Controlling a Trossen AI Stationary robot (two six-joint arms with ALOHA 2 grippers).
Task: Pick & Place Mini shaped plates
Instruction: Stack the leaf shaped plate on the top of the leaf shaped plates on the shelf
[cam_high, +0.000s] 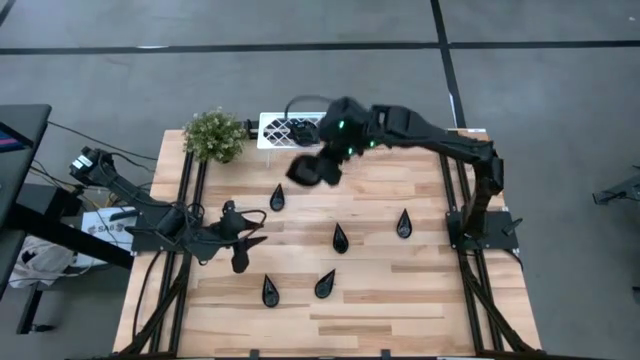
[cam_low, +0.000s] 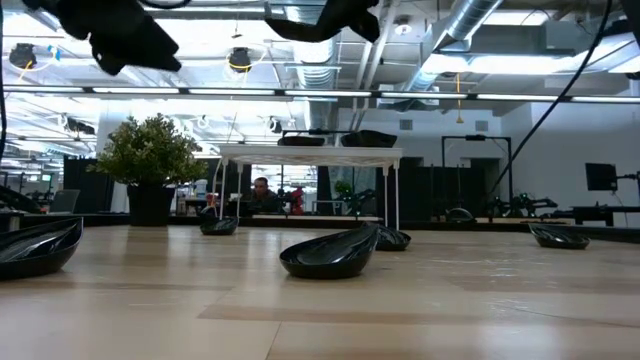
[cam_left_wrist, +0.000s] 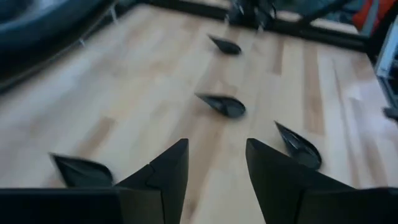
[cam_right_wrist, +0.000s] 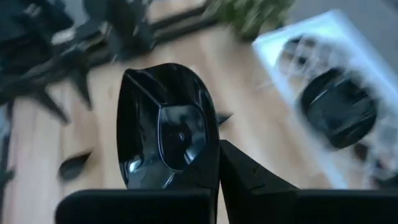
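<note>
Several black teardrop mini plates lie flat on the wooden table (cam_high: 400, 300), among them one (cam_high: 340, 238) at the middle and one (cam_high: 277, 197) farther back. My right gripper (cam_high: 318, 166) hangs high over the table's far middle, shut on a glossy black wavy-edged square plate (cam_right_wrist: 168, 127). Beside it stands the white lattice tray (cam_high: 290, 130), with black plates in it (cam_right_wrist: 339, 109). My left gripper (cam_left_wrist: 214, 168) is open above the table's left side, nothing between its fingers, with teardrop plates (cam_left_wrist: 222, 106) ahead of it. My right gripper pinches the square plate by its rim (cam_right_wrist: 208, 165) between its two shut fingers (cam_right_wrist: 249, 180). The plate stands on edge past the fingertips, its hollow face toward the wrist camera, lifted well clear of the table.
A small green potted plant (cam_high: 213, 135) stands at the far left corner, next to the tray. More teardrop plates lie at the near middle (cam_high: 268, 291) (cam_high: 325, 284) and toward the right (cam_high: 403, 223). Bare wood lies along the near edge and the right side.
</note>
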